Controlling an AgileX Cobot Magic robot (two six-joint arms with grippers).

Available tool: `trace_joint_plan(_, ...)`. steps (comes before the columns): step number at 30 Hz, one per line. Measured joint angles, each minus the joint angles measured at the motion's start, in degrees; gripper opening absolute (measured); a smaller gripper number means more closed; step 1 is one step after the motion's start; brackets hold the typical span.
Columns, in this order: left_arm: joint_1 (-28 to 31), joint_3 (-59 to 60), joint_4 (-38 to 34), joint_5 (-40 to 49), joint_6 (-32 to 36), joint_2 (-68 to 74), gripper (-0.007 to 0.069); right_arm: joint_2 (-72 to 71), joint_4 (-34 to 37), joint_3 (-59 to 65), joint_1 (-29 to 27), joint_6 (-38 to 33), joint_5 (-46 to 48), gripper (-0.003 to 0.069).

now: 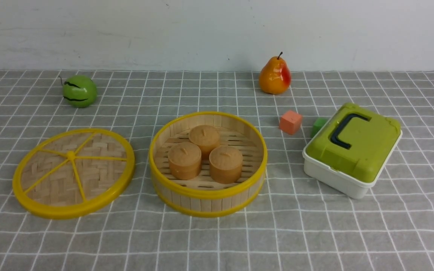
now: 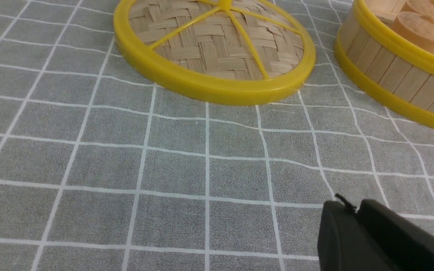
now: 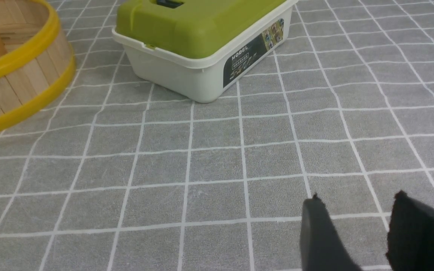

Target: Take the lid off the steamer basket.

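The lid [image 1: 73, 173] lies flat on the bench [image 1: 315, 233], off the steamer basket [image 1: 208, 203] and just beside it on the robot's left, with a narrow strip of grey checked cloth [image 1: 217, 244] between the two yellow rims. Its woven bamboo face, five yellow spokes and centre knob face upward. The basket stands open near the middle of the bench, and three tan buns [image 1: 205, 156] sit close together on its slatted floor.

To the basket's right stands a white box with a green lid [image 1: 352, 150] and a dark handle, turned at an angle. Just beyond it lie an orange cube [image 1: 290, 122] and a green cube [image 1: 318, 125], the latter partly hidden by the box. Farther back, a pear [image 1: 275, 76] stands upright near the wall, and a green watermelon [image 1: 79, 90] sits far back on the left.

Neither arm shows in the front view. In the left wrist view the left gripper [image 2: 354, 210] hangs over bare cloth near the lid with its jaws pressed together, grasping nothing. In the right wrist view the right gripper [image 3: 356, 205] has its jaws parted over bare cloth, well short of the box, also grasping nothing
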Motion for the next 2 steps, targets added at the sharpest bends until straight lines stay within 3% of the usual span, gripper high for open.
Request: trace_joint_plan(2, 0.0, 0.0, 0.0, 0.0, 0.0, 0.0, 0.0059, 0.0, 0.0, 0.0, 0.0, 0.0, 0.0, 0.0242)
